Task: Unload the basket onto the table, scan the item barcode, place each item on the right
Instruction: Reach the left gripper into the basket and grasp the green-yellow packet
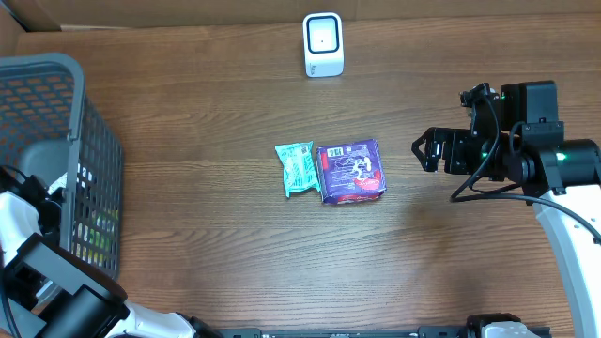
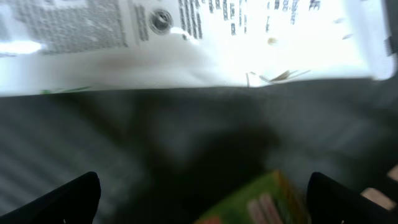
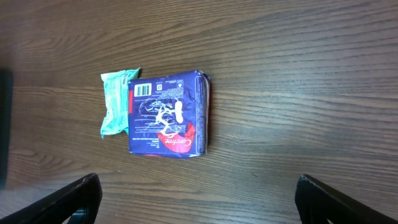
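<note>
A purple pack (image 1: pixel 351 172) lies flat mid-table beside a light green packet (image 1: pixel 297 167). In the right wrist view the purple pack (image 3: pixel 166 114) shows a small barcode at its upper left, with the green packet (image 3: pixel 115 102) to its left. My right gripper (image 1: pixel 421 153) hangs open to the right of the pack, apart from it; its fingers (image 3: pixel 78 199) stand wide over bare wood. My left gripper (image 2: pixel 202 193) is open inside the basket, over a green box (image 2: pixel 261 202) and below a white printed package (image 2: pixel 186 43). The white scanner (image 1: pixel 323 44) stands at the back.
The grey mesh basket (image 1: pixel 89 160) fills the left edge, and my left arm (image 1: pixel 28 221) reaches into it. A cardboard wall runs along the table's far side. Wood tabletop (image 1: pixel 235 253) surrounds the two packs.
</note>
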Robot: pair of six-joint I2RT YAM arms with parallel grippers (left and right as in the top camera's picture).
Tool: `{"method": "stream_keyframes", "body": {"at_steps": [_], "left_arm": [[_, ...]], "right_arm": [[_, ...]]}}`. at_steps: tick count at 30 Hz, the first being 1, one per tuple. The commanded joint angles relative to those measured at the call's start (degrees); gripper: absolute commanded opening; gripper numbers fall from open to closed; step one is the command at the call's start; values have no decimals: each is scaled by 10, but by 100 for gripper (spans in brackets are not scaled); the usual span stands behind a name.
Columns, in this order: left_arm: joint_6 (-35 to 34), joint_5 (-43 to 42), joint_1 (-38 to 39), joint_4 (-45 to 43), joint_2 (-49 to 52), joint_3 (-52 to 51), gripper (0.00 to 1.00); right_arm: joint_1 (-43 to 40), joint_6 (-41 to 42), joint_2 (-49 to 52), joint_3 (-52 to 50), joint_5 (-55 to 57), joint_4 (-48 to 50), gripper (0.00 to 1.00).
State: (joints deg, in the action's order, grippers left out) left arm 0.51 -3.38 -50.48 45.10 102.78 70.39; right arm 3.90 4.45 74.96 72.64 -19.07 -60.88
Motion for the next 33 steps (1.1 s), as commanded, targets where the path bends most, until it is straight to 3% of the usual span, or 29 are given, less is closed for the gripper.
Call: {"method": "stream_keyframes", "body": {"at_steps": [1,10,18,23,25,27,33], "left_arm": [[38,19,1,-12,1,-47,97],[38,19,0,-34,1,-55,92],[60,13,0,50,0,89,98],[85,-39,-2,156,-8,202,82],[87,-54,-5,190,-17,228,86],[90,-71,-6,204,-36,234,99],[125,-129,-6,219,-96,221,100]], "right_arm": [[2,-4,1,4,2,3,100],[2,-4,1,4,2,3,100],[2,-4,1,4,2,3,100],[2,-4,1,4,2,3,100],[2,-4,1,4,2,3,100],[2,-4,1,4,2,3,100],[2,-4,1,4,2,3,100]]}}
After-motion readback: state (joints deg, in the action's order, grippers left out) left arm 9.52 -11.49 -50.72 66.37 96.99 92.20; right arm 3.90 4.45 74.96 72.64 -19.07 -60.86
